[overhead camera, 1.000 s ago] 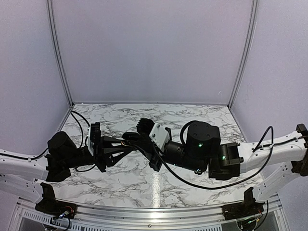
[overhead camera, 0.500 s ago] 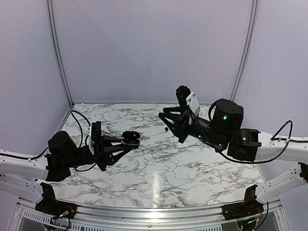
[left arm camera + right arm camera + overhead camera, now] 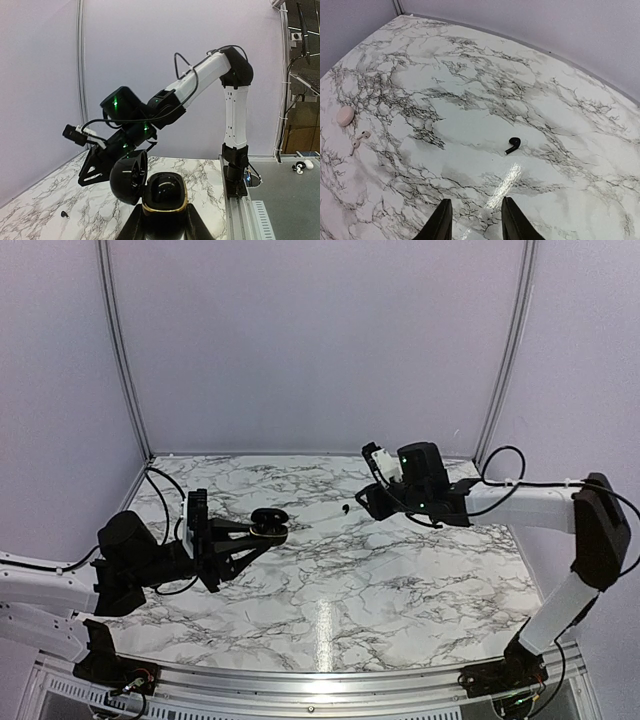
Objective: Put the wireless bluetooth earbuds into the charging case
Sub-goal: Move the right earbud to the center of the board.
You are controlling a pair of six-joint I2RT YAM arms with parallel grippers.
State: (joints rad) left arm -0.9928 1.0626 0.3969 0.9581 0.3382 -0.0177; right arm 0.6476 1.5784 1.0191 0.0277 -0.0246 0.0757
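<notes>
I'm pinching the open black case (image 3: 163,196) in the left gripper (image 3: 265,532) while the right gripper (image 3: 475,210), fingers spread, is hovering by the earbud (image 3: 513,145) at the far side.

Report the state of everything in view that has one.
Black gold-rimmed hinged case: lid open, held up.
Small black earbud: lying loose on the marble table.
Pale pink pebble-shaped case: closed, on table.
Left gripper: shut on that black case.
Right gripper: open, empty.
</notes>
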